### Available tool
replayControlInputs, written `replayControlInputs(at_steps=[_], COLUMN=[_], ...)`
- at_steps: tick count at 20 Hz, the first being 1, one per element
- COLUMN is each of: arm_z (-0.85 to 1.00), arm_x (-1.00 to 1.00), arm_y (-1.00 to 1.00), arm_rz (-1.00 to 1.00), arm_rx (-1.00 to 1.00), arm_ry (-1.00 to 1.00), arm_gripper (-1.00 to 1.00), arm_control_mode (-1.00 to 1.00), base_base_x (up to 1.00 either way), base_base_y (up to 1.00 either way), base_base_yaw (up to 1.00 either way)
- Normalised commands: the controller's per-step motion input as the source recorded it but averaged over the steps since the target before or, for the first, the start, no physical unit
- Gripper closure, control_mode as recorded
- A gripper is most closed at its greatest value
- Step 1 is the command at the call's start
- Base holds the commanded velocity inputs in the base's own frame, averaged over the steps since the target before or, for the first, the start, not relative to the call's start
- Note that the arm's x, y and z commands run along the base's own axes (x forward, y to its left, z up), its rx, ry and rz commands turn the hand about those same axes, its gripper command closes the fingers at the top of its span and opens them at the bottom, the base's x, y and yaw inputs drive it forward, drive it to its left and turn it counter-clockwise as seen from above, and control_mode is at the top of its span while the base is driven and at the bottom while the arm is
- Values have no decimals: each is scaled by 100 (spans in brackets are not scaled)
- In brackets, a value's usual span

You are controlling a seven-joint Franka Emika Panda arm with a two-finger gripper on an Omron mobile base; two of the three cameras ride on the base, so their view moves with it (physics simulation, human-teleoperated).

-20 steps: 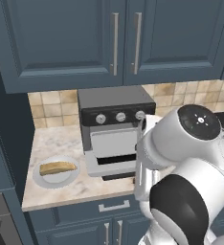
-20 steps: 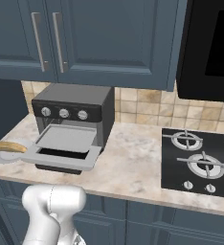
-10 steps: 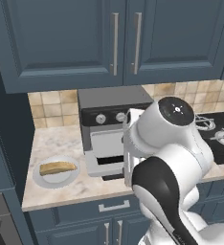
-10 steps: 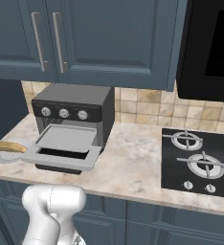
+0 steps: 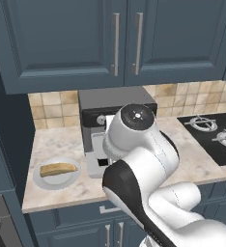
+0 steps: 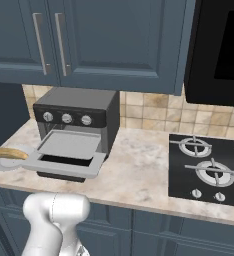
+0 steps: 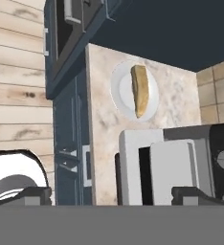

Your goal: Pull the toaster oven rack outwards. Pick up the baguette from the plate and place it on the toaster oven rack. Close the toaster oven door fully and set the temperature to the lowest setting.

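Your tool [image 7: 109, 193] hangs above surface [image 6: 134, 172], fingers apart, empty. Baguette [image 7: 140, 90] lies on plate [image 7: 119, 88], beside toaster oven [image 6: 79, 117]; door [image 6: 64, 167] down, rack [image 6: 69, 145] out. Blue cabinets [image 6: 89, 40] overhead.

Dark blue cabinets [image 6: 89, 40] fill the upper frame above a tan tiled backsplash [image 6: 154, 107]. A marbled beige counter [image 6: 139, 172] crosses the middle, with a black gas hob [image 6: 209, 170] at right.

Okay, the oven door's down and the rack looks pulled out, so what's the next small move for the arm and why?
Probably swing the open hand over toward the plate and lower onto the baguette. The door lies flat with the rack out over it, the baguette sits on the plate beside the oven, and the hand holds nothing.
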Motion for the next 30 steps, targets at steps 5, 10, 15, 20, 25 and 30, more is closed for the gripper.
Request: replayControlInputs(at_steps=[5, 10, 15, 20, 25, 30], arm_z=[-31, -23, -12, -12, -19, -21], arm_x=[26, 29, 25, 20, 18, 21], arm_y=[1, 0, 9, 21, 29, 28], arm_rz=[3, 6, 5, 3, 2, 3], arm_rx=[-2, 0, 0, -2, -5, -6], arm_ry=[13, 13, 2, 0, 0, 0], arm_gripper=[-100, -100, -100, -100, -100, -100], arm_control_mode=[-100, -100, -100, -100, -100, -100], base_base_x=[0, 0, 0, 0, 0, 0], base_base_y=[0, 0, 0, 0, 0, 0], base_base_yaw=[0, 0, 0, 0, 0, 0])
